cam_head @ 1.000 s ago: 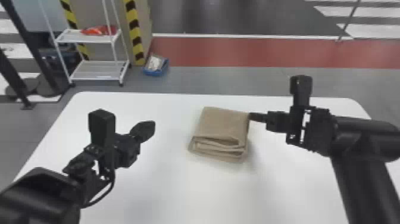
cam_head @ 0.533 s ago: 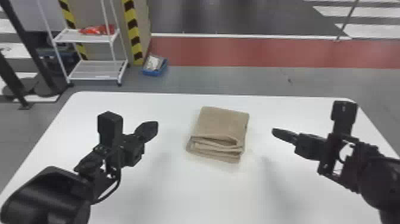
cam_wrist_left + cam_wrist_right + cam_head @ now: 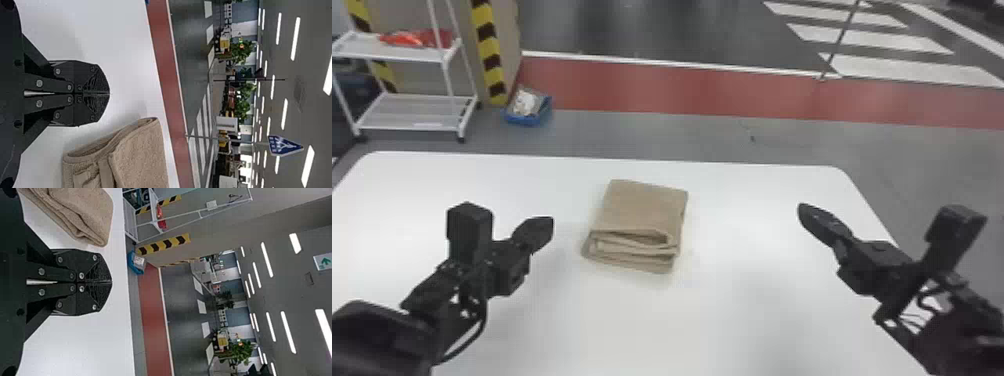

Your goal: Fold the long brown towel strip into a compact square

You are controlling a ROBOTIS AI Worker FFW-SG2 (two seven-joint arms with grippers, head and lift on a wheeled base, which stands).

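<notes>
Left fingers (image 3: pixel 536 234): one pair, pressed together, empty, above the worktop (image 3: pixel 612 325).
Towel (image 3: pixel 643 207): one, folded into a thick, squarish bundle, on the worktop between both pairs.
Right fingers (image 3: pixel 819 220): one pair, pressed together, empty, well apart from the towel.
Risk: loose near-side layers could spread if brushed by either pair.

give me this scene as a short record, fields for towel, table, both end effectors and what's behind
towel: brown, folded into a layered stack
towel place: on the white table, between the two arms
fold edges: facing the robot, slightly uneven
left end effector: shut, empty, left of the towel
right end effector: shut, empty, right of the towel
behind: white cart with red items, blue bin on the floor
</notes>
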